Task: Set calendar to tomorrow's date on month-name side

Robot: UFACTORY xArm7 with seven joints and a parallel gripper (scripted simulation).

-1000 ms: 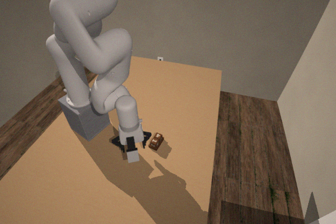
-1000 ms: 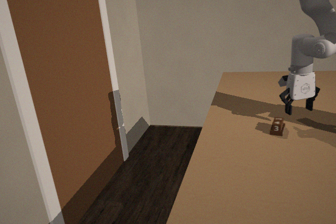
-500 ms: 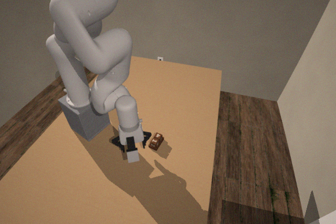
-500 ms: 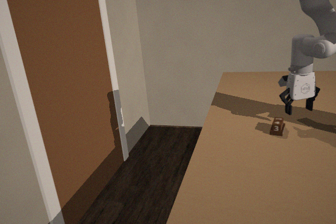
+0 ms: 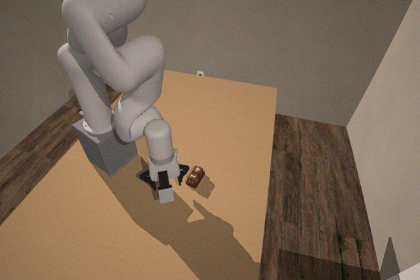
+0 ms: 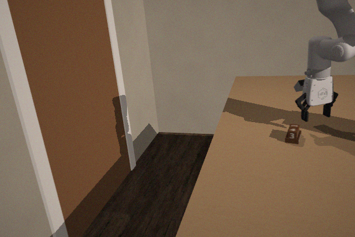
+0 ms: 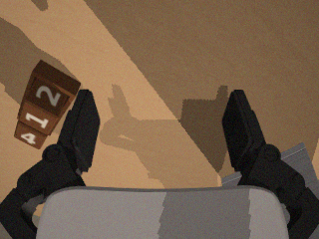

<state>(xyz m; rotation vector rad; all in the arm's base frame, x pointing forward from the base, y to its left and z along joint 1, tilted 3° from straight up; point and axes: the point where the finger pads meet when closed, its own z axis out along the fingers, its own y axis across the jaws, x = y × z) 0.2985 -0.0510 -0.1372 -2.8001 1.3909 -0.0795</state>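
Observation:
The brown calendar tray (image 5: 191,185) (image 6: 292,141) (image 7: 54,71) lies on the table and holds brown cubes. In the wrist view a face with a 2 (image 7: 48,96), a face with a 1 (image 7: 37,119) and a face with a 4 (image 7: 28,138) show in a row. The exterior view shows a 3 (image 6: 292,135) on the near end. I cannot tell surely which face belongs to which cube. My gripper (image 5: 167,187) (image 6: 316,118) (image 7: 161,105) is wide open and empty. It hangs above the table beside the tray, which shows just outside the left finger in the wrist view.
The tan table (image 5: 220,117) (image 6: 258,185) bears the grey base block (image 5: 108,155) of the arm. Shadows of the arm fall across the table by the tray. The table's edge lies beyond the tray, with wooden floor (image 5: 298,168) (image 6: 160,171) past it.

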